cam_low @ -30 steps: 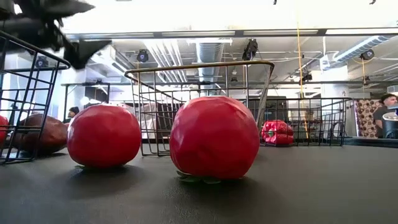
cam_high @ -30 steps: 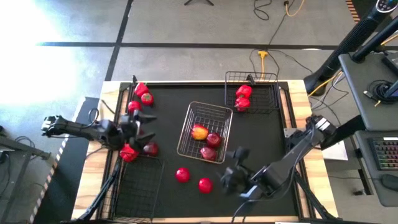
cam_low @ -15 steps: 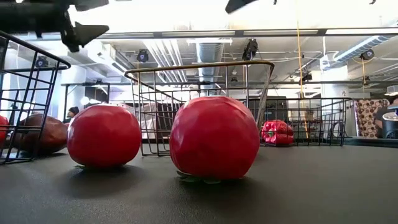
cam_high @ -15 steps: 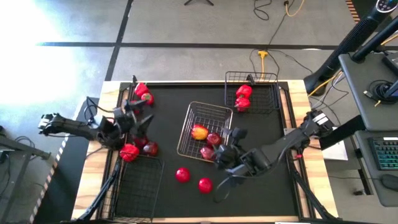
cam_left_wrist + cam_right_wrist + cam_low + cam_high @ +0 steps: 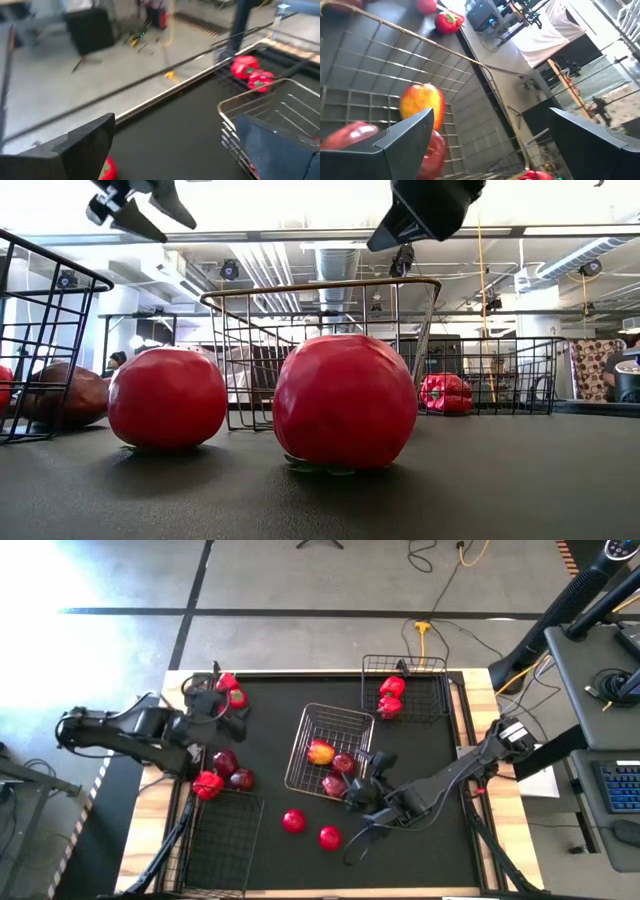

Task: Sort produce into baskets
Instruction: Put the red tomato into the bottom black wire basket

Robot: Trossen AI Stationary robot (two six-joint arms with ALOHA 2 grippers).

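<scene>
My left gripper (image 5: 230,718) is open and empty above the table's far left, near two red peppers and a tomato (image 5: 232,690); it also shows in its wrist view (image 5: 175,150). My right gripper (image 5: 368,772) is open and empty over the near right corner of the silvery basket (image 5: 352,720). In its wrist view (image 5: 490,145) its left finger partly hides the yellow-red apple (image 5: 421,104) and a dark red apple (image 5: 355,136), which lie on the basket's floor. Two tomatoes (image 5: 293,821) (image 5: 329,837) rest on the mat near the front.
Two red peppers (image 5: 391,696) lie in the black basket (image 5: 440,690) at the far right. Another black basket (image 5: 222,840) stands at the near left. Two dark apples (image 5: 233,770) and a pepper (image 5: 208,784) lie just beyond it. The mat is bare at the right.
My right gripper has gone from near the two tomatoes toward the far edge and left, and now stands over the silvery basket's near right corner. My left gripper has gone toward the far edge, away from the apples and pepper beside the near left basket.
</scene>
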